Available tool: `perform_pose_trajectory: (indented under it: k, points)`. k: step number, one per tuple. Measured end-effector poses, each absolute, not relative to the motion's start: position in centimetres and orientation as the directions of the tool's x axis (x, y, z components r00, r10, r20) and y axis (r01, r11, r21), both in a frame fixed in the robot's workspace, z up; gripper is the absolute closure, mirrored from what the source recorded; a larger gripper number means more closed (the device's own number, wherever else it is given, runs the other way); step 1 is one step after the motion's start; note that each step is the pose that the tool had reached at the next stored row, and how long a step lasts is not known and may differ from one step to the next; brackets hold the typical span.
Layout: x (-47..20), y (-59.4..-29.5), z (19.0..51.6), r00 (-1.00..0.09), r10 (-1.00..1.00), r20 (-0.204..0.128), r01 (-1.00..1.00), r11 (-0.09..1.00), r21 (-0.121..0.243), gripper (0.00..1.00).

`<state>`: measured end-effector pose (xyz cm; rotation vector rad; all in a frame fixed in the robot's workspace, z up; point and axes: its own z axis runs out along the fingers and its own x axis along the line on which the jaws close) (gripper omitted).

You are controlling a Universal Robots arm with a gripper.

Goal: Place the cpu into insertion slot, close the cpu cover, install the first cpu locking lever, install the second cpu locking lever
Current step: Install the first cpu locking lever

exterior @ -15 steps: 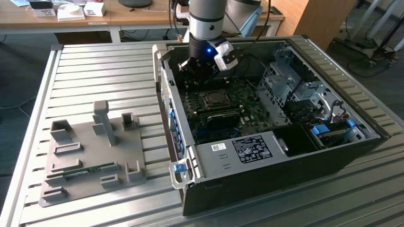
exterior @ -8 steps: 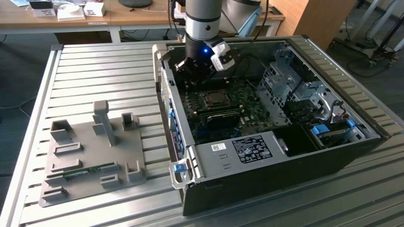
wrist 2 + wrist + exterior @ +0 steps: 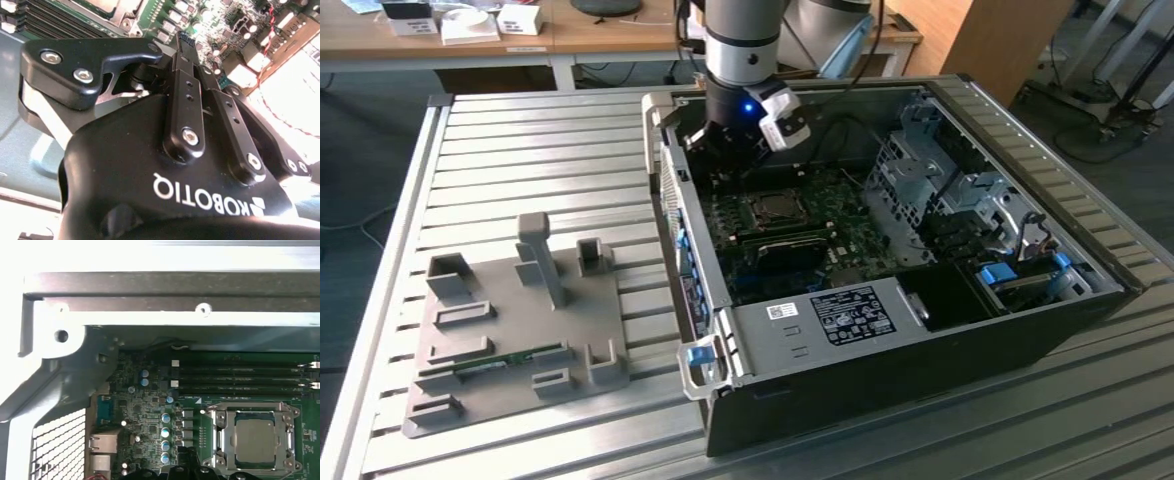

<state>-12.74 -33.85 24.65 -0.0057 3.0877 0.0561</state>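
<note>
The arm reaches down into an open computer case (image 3: 881,385) that lies on a slatted metal table (image 3: 520,150). In the exterior view the gripper (image 3: 720,172) hangs over the far end of the green board (image 3: 854,235), close to the case wall on the exterior view's left. It is just beside the insertion slot (image 3: 750,212) and slightly beyond it, and holds nothing.

In the second wrist view the black fingers (image 3: 186,55) appear drawn together into one narrow tip, with nothing between them. The tip points at the board among small components.

The cpu (image 3: 255,440) sits flat in the slot, its silvery-grey top showing. The cpu cover (image 3: 223,437) lies down over it, so the chip shows through the frame's square window. Whether the locking levers are latched cannot be told.

In the first wrist view the long black memory slots (image 3: 240,375) run beside one edge of the slot. A row of blue-topped capacitors (image 3: 166,437) stands along another, between the slot and the rear ports (image 3: 100,450).

In the exterior view a grey drive cage (image 3: 934,180) fills the case on the exterior view's right, well apart from the gripper. A grey fixture plate (image 3: 494,330) with upright posts rests on the table to the exterior view's left of the case.
</note>
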Motion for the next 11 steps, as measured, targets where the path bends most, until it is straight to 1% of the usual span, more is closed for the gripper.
perform_pose_trajectory:
  k: [11]
  points:
    - [-12.85,-33.85,25.09,-0.999,-0.003,-0.054,-0.005,0.999,0.036,0.89]
